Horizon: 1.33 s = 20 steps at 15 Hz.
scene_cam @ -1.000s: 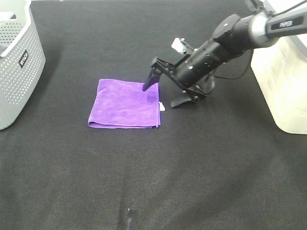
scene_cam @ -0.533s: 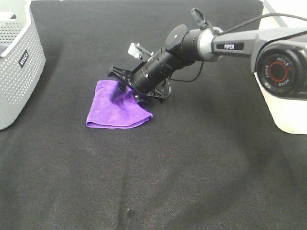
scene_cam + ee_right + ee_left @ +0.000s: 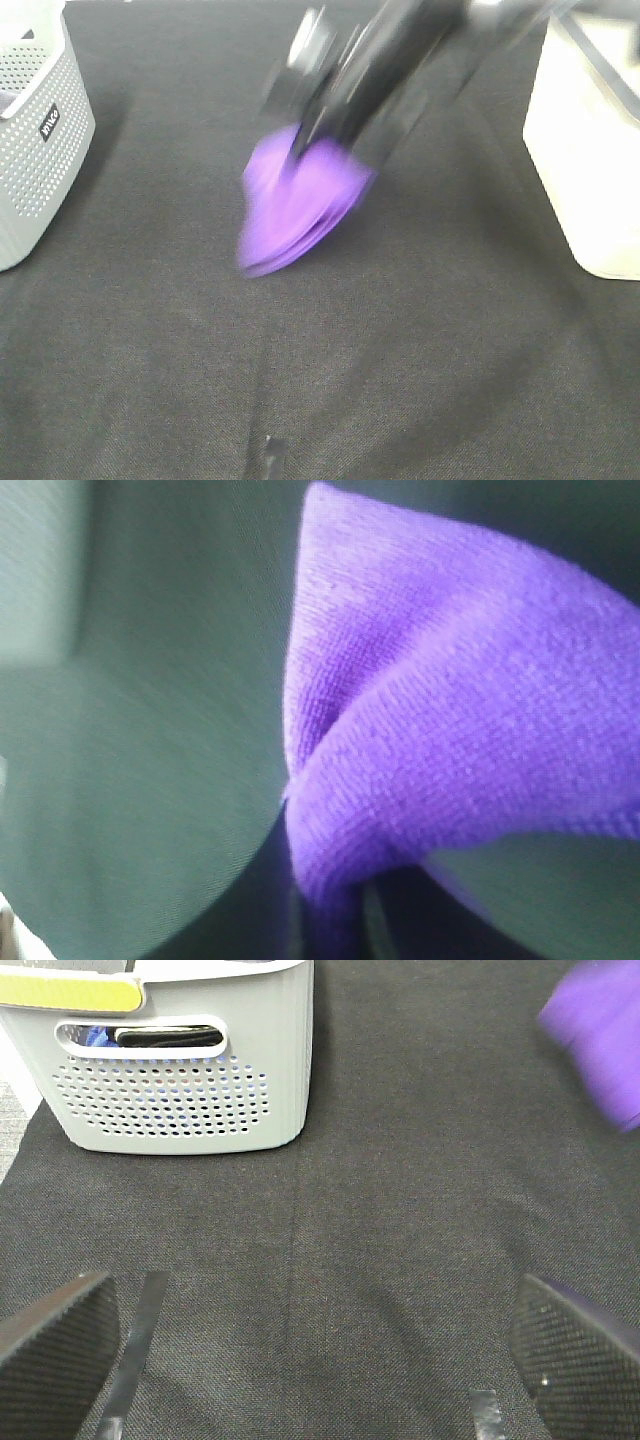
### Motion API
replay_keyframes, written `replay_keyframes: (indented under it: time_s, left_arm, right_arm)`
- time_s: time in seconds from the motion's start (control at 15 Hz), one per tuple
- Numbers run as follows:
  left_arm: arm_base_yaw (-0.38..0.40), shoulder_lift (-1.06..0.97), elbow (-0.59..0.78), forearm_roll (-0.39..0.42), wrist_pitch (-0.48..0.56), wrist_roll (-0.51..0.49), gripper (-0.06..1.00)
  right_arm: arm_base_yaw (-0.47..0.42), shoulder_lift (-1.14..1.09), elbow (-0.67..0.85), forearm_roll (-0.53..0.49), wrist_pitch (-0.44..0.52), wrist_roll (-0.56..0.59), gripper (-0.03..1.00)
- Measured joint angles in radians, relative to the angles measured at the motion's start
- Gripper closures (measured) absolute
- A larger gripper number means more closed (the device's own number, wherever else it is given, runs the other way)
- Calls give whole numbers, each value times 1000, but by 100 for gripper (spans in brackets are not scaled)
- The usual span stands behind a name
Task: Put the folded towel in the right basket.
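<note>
Nearest, the left gripper (image 3: 320, 1358) hovered with its fingers wide apart over the black table (image 3: 420, 380). Further in, the purple towel (image 3: 295, 205) hung mid-table, bunched and drooping from the right gripper (image 3: 305, 130), whose jaws were clamped on one edge. Light, soft and floppy, it would likely swing and unfold, so a pinch through all layers seemed safest. The right basket (image 3: 590, 150) stood further back, well apart.

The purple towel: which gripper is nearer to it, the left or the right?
Right. The right gripper grips the purple towel, which hangs from it. The left gripper, open, is well apart from it, black table between them.
</note>
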Motion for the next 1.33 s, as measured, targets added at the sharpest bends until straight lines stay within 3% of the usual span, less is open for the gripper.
replay_keyframes:
  time_s: [0.13,0.33,0.4,0.53,0.73,0.8,0.87,1.0,1.07,1.2,1.33]
  left_arm:
    - [0,0,0,0,0,0,-4]
    - [0,0,0,0,0,0,-4]
    - [0,0,0,0,0,0,-4]
    - [0,0,0,0,0,0,-4]
    - [0,0,0,0,0,0,-4]
    - [0,0,0,0,0,0,-4]
    - [0,0,0,0,0,0,-4]
    - [0,0,0,0,0,0,-4]
    - [0,0,0,0,0,0,-4]
    - [0,0,0,0,0,0,-4]
    - [0,0,0,0,0,0,-4]
  right_arm:
    - [-123,-153,-79,-102,85,-7,90]
    - [-310,-284,-149,-332,115,-7,90]
    - [-310,-284,-149,-332,115,-7,90]
    - [-473,-313,-155,-395,122,-7,90]
    - [-585,-279,-155,-416,128,25,89]
    - [-593,-259,-155,-448,130,38,82]
    - [-592,-238,-155,-479,130,39,66]
    - [-592,-192,-155,-506,130,39,20]
    - [-592,-180,-155,-508,131,39,9]
    - [-592,-176,-155,-500,131,39,1]
    - [-588,-182,-155,-448,131,20,-1]
